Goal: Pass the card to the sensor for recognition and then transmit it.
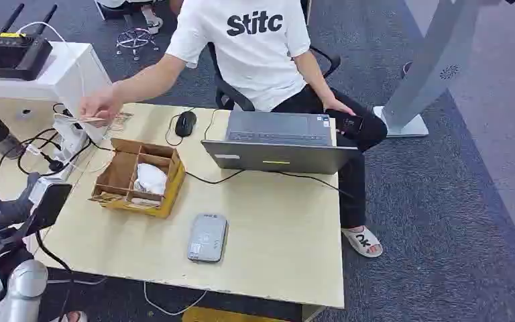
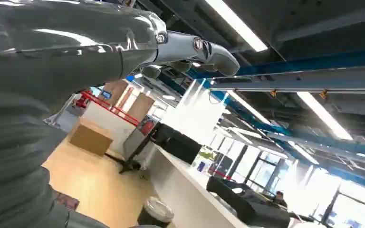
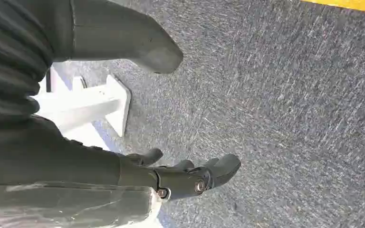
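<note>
Grey reader: the card reader [image 1: 207, 237] lies flat near the front edge of the pale wooden table [image 1: 288, 235], on the robot's side, probably so an arm can bring a card over it without stretching past anything.
Card: a person [image 1: 255, 47] seated behind the table holds what looks like a card [image 1: 92, 120] out over the far left corner, above the cables (too small to be sure it is the task's card); it is well apart from the reader and from both robot hands, so the handover is judged not yet begun.
Box: a cardboard box [image 1: 138, 178] with dividers sits between the person's outstretched hand and the reader, something white in one compartment.
Laptop: a laptop [image 1: 278, 141] stands open toward the person, a mouse [image 1: 185, 123] beside it.
Left hand: the left hand [image 2: 190, 50] is raised, fingers loosely extended and apart, holding nothing.
Right hand: the right hand [image 3: 185, 173] hangs over grey carpet, thumb and fingers spread, holding nothing.
Head view: gives the table layout and the card's place.
Wrist views: supply the state of both hands; the left one looks up at ceiling lights, the right one down at the floor.
</note>
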Motion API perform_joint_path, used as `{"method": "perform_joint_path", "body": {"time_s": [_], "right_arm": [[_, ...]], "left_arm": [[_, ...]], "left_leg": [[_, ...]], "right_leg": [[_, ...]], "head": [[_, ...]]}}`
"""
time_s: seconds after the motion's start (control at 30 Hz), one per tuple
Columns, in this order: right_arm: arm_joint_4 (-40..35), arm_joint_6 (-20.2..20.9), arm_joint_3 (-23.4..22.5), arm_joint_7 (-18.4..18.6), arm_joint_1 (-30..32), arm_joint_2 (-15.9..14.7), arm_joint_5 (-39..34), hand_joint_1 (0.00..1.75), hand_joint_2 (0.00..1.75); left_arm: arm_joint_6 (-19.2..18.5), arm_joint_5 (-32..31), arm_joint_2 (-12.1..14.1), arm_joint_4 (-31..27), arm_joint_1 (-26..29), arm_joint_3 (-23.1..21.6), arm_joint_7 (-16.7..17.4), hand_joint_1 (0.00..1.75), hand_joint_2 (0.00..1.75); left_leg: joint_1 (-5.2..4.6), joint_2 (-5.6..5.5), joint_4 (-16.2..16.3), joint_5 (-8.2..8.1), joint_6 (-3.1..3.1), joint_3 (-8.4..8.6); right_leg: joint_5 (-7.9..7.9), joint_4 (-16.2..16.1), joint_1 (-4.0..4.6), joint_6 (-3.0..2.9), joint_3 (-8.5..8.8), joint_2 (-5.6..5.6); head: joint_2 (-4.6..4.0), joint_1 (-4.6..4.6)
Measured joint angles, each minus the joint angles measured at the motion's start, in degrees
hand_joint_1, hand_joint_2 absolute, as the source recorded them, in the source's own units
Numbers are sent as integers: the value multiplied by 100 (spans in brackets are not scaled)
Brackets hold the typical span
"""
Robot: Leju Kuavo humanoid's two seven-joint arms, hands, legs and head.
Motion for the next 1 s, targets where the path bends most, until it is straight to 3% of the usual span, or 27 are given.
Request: {"method": "perform_joint_path", "body": {"time_s": [0.17, 0.33, 0.53, 0.73, 0.87, 0.9, 1.0], "right_arm": [[29, -4, 48, 15, 1, -11, 0, 0, 175], [53, 4, 63, 15, -2, -42, 0, 0, 175], [72, 48, 74, 26, -9, -52, 0, 0, 175], [112, 135, 92, 135, -31, -96, 0, 0, 175], [140, 199, 107, 146, -43, -116, 0, 0, 175], [144, 199, 109, 144, -46, -118, 0, 0, 175], [155, 199, 127, 144, -49, -120, 0, 0, 175]], "left_arm": [[-223, 1013, -121, 22, -122, -125, -512, 0, 175], [-437, 1618, -276, 22, -421, -265, -678, 0, 175], [-417, 1364, -350, 151, -681, -444, -610, 0, 175], [-116, 12, -346, 380, -830, -684, -127, 0, 175], [-72, -125, -343, 518, -874, -759, -9, 3, 175], [-72, -124, -343, 549, -880, -763, 0, 175, 175], [-76, -122, -328, 651, -881, -763, 20, 175, 175]], "left_leg": [[1, -1, 0, 0, 0, -1], [1, 0, 0, 1, 0, -1], [0, 1, 1, 4, 4, -1], [0, 1, 1, 3, 4, -4], [0, 2, 1, 3, 4, -3], [0, 2, 1, 3, 4, -3], [0, 2, 1, 3, 4, -3]], "right_leg": [[0, 0, 0, 0, -4, -2], [1, 0, 0, 0, -1, -1], [3, 0, 0, 4, -1, 0], [3, 0, 0, 4, -2, 0], [3, 0, 0, 4, -2, 1], [3, 0, 0, 4, -2, 1], [3, 0, 0, 3, -2, 1]], "head": [[0, -2], [0, 0], [0, -2], [0, 0], [0, 0], [0, -2], [0, 0]]}}
